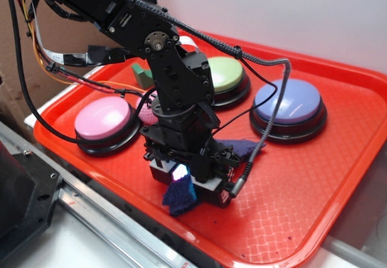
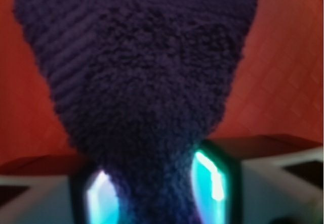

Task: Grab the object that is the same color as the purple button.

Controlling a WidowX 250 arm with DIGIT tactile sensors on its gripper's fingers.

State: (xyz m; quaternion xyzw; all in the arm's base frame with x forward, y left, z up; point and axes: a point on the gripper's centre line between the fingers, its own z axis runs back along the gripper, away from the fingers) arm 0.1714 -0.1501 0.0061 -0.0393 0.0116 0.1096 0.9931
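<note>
The object, a dark navy-purple fuzzy rag [image 1: 180,196], hangs from my gripper [image 1: 181,180] over the front of the red tray [image 1: 302,207]. In the wrist view the rag [image 2: 147,82] fills most of the frame and narrows down between the two glowing pads [image 2: 212,176]. The gripper [image 2: 157,196] is shut on its narrow end. Whether the rag's lower tip touches the tray I cannot tell. The purple button [image 1: 289,104], a lavender-blue dome on a black base, sits at the tray's right rear, apart from the gripper.
A pink button [image 1: 104,118] sits at the left and a green button [image 1: 225,74] at the back. A pink ball [image 1: 148,112] shows partly behind the arm. A green block [image 1: 142,74] lies at the rear left. Another part of the rag [image 1: 245,149] lies behind the gripper.
</note>
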